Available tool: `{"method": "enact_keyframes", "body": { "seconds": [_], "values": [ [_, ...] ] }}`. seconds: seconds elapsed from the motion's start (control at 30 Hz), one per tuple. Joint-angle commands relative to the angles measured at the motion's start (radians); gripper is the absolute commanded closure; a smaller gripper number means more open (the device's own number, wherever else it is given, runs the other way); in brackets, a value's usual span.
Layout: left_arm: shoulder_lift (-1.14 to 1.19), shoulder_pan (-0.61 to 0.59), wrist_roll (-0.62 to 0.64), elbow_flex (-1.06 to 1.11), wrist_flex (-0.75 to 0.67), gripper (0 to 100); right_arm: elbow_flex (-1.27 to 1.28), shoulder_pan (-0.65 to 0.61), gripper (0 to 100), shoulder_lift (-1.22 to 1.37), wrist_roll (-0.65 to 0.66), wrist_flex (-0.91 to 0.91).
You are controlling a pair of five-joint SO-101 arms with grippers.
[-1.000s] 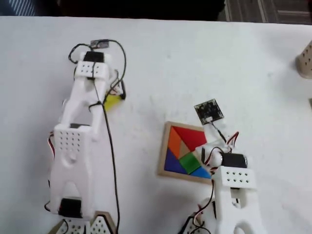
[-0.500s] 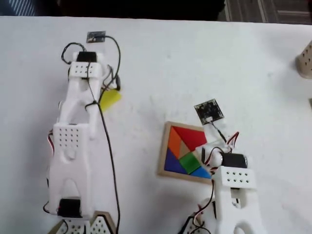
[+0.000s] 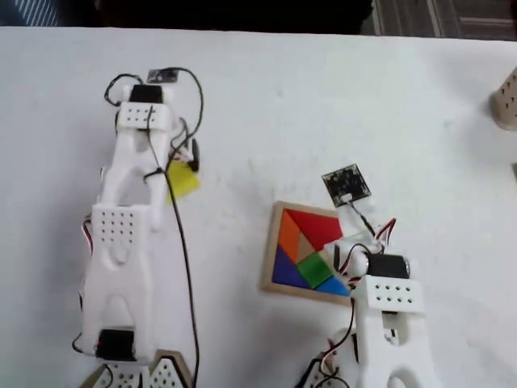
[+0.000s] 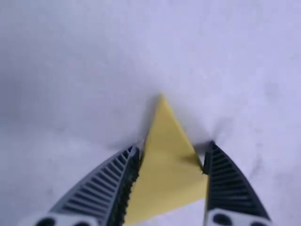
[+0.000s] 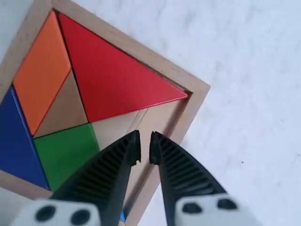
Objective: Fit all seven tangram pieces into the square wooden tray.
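**Yellow triangle gripped, tray waiting on the right**

Clamped in the left end effector (image 4: 172, 149): the yellow triangle (image 4: 165, 181), pinched by two opposite edges, apex pointing away from the wrist. Probably gripped edge-on to keep the flat face level for laying down. Impossible to tell whether lifted or resting on the table (image 3: 420, 105).

From above, placed at the far left, well apart from the square wooden tray (image 3: 272, 242), set nearer and further right.

Above the tray, the right end effector (image 5: 145, 141), almost closed and holding nothing. Poised over a bare wooden gap just inside the right rim, perhaps ready to nudge a piece home there; only a guess.

Already seated in the tray: red triangle (image 5: 113, 75), orange parallelogram (image 5: 40, 80), blue triangle (image 5: 16, 141), green square (image 5: 66, 150), plus a sliver of light blue piece (image 3: 331, 284) at the near edge. Between orange and green, a tan triangle (image 5: 63, 113): piece or bare tray floor, hard to say.

Judged well along, with the yellow triangle plainly outstanding. Next, likely: carry it right and nearer, turn it to match the gap beside the red triangle, lower it flat.

Risks: the right end effector blocking that gap, or a corner catching on the rim.
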Motion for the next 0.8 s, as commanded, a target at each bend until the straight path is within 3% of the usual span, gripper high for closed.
{"method": "enact_keyframes", "body": {
  "seconds": [0.0, 0.23, 0.4, 0.77],
  "values": [
    [-0.053, 0.048, -0.011, 0.034, 0.054, 77, -0.009, -0.008, 95.0, -0.019, 0.015, -0.027],
    [-0.071, 0.027, -0.025, 0.074, 0.078, 77, -0.009, -0.008, 95.0, -0.021, 0.015, -0.027],
    [-0.236, 0.021, -0.044, 0.249, 0.064, 76, -0.009, -0.008, 95.0, -0.019, 0.015, -0.036],
    [-0.584, 0.019, -0.046, 0.925, -0.339, 77, -0.002, -0.008, 95.0, -0.018, 0.015, -0.047]
  ]
}}
